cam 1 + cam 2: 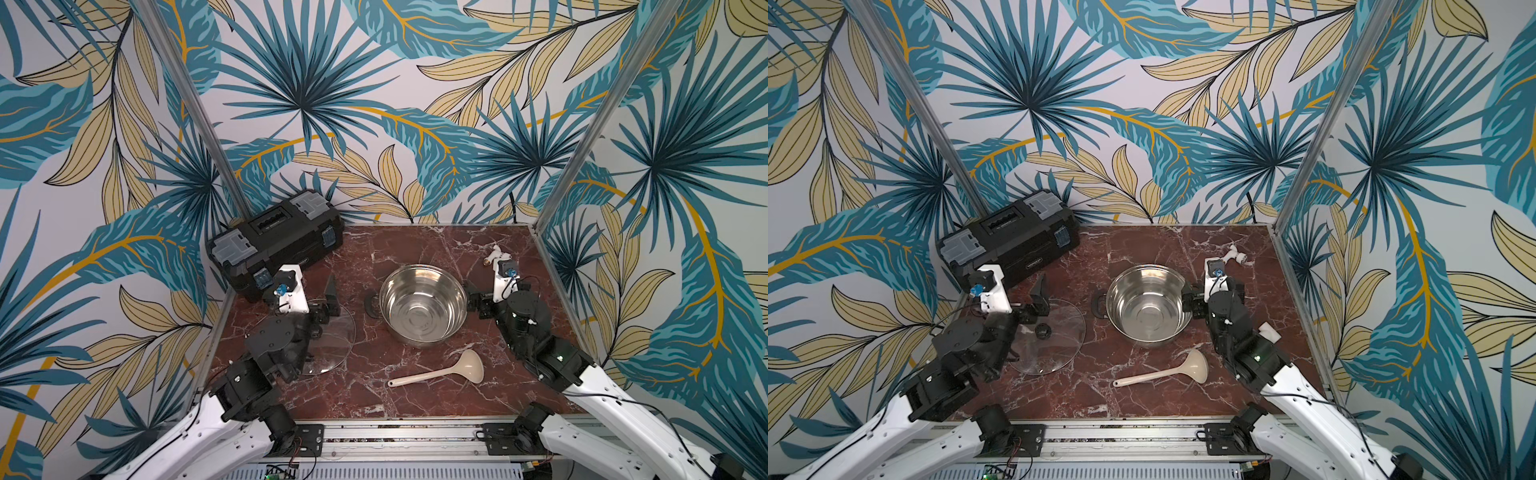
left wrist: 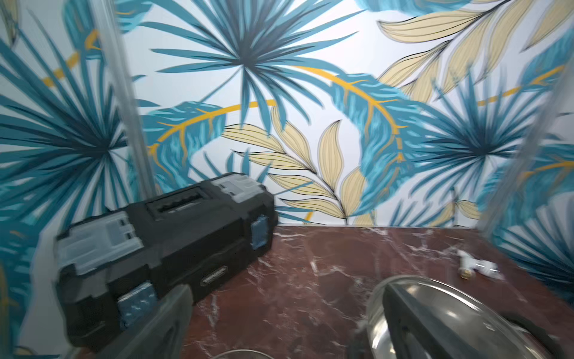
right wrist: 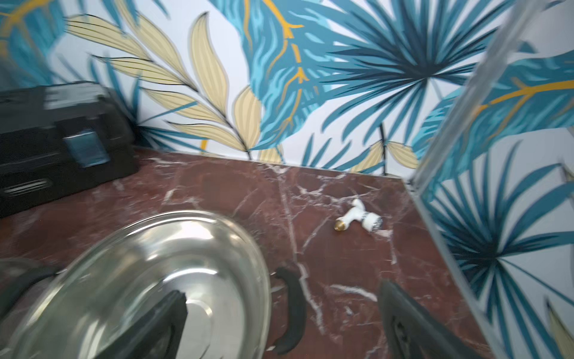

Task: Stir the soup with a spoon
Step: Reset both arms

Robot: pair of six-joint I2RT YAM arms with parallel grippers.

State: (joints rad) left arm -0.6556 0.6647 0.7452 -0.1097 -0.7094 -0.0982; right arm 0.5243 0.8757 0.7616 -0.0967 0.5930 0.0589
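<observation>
The steel pot (image 1: 424,303) stands mid-table with its shiny bottom bare; no soup shows in it. The spoon, a cream ladle (image 1: 436,372), lies flat on the table in front of the pot, its bowl to the right, and nothing touches it. My right gripper (image 1: 478,302) is open at the pot's right side. In the right wrist view its jaws (image 3: 281,292) straddle the black handle (image 3: 293,310), with one finger over the pot's inside. My left gripper (image 1: 328,309) hangs open and empty above the glass lid (image 1: 336,345), left of the pot.
A black toolbox (image 1: 274,241) fills the back left corner. A small white pipe fitting (image 1: 494,254) lies at the back right, behind my right wrist. The lid's black knob (image 1: 1043,331) shows just below my left gripper. Metal posts and patterned walls close three sides.
</observation>
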